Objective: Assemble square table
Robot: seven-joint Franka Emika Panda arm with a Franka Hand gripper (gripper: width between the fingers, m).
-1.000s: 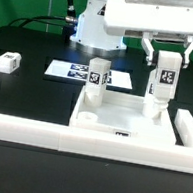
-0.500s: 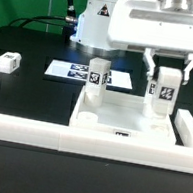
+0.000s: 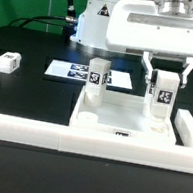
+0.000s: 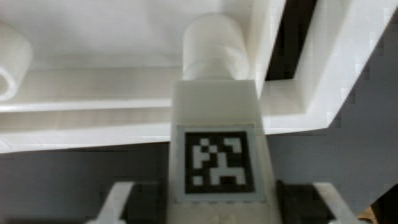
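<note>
Jaws pinch one white leg block (image 3: 162,95) from both sides and hold it upright, its tag facing the exterior camera. Its lower end reaches down into the square tabletop (image 3: 116,121) at the near corner on the exterior view's right (whether it touches the tray floor, I cannot tell). In the wrist view the same block runs away from the camera toward that inner corner of the raised rim. A second leg block (image 3: 96,81) stands upright in the far corner on the exterior view's left. A third leg block (image 3: 8,62) sits loose on the black surface (image 3: 34,93), well apart from the tray. The marker board (image 3: 66,71) lies behind the tabletop, and the low white border wall (image 3: 28,130) runs in front.
</note>
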